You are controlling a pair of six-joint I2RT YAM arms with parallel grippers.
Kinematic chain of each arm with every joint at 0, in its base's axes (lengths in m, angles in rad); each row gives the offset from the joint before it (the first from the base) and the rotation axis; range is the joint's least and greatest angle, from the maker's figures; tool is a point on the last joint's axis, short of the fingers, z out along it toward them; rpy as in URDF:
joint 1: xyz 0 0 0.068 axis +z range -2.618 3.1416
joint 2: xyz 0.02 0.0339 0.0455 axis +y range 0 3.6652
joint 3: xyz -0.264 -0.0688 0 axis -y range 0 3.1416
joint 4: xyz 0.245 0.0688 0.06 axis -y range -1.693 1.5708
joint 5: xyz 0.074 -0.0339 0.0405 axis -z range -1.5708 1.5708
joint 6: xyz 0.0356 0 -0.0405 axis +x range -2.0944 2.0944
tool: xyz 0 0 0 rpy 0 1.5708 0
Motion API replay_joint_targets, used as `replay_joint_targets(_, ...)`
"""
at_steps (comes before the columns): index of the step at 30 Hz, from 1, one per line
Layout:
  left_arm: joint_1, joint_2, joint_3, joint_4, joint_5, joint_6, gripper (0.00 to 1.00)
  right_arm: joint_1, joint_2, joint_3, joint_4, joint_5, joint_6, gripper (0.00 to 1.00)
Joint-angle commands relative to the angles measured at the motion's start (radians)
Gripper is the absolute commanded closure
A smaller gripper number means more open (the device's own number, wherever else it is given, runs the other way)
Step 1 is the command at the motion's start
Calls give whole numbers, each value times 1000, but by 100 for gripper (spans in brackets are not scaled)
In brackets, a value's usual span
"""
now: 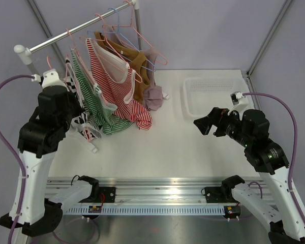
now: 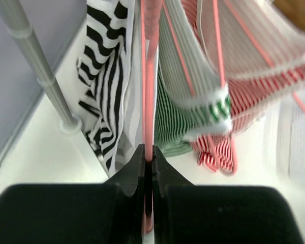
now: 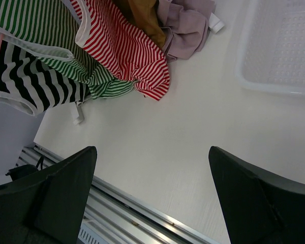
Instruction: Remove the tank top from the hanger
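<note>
The left gripper (image 2: 148,155) is clamped tight on the wire of a pink hanger (image 2: 150,76) at the left end of the rail (image 1: 66,34). The black-and-white striped tank top (image 2: 104,81) hangs just beside that wire and is not yet off. The right gripper (image 3: 152,175) hovers with its fingers spread wide over the table (image 3: 157,127) near the tray (image 3: 242,66), well apart from the clothes, so the pulling-off looks wholly left to do.

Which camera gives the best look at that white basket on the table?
Top external: the whole white basket shows, beyond the right gripper. The right wrist view catches only one corner; the left wrist view, at most a blur at its edge.
</note>
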State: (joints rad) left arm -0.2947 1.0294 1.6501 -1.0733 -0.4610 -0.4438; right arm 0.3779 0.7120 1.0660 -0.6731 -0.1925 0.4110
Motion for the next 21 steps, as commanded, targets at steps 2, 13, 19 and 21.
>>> replay_joint_targets(2, -6, -132, -137, -17, 165, -39, 100, 4, 33, 29, 73, -28, -47, 1)
replay_joint_targets(13, -7, -374, -337, -249, 602, 79, 100, 4, 125, -130, 467, -543, -8, 0)
replay_joint_targets(19, -84, -459, -578, -139, 937, 105, 100, 21, 222, -247, 762, -694, 147, 1)
replay_joint_targets(21, -84, -462, -630, -100, 1022, 114, 100, 84, 253, -258, 777, -621, 141, 0)
